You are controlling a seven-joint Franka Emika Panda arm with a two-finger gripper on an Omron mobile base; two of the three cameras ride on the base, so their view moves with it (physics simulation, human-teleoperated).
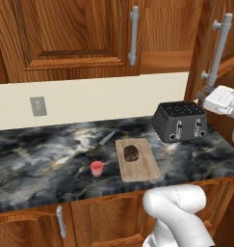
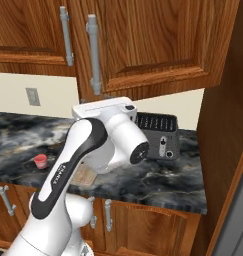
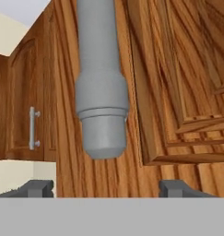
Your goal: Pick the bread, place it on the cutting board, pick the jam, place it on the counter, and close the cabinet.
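Already set: bread (image 1: 131, 153) on the board (image 1: 137, 160), jam (image 1: 96, 168) on the surface (image 1: 36, 159) just left of it. Left to do: shutting the cabinet (image 2: 158, 45). Claw (image 3: 106, 188) spread open, holding nothing, tips either side of the grey door handle (image 3: 101, 92), close beneath its rounded end. Likely trouble: tips catching on the handle or sliding off the door edge, leaving the door ajar; pushing off-centre could also scrape the wood. Toaster (image 1: 180, 120) standing below right, well apart.
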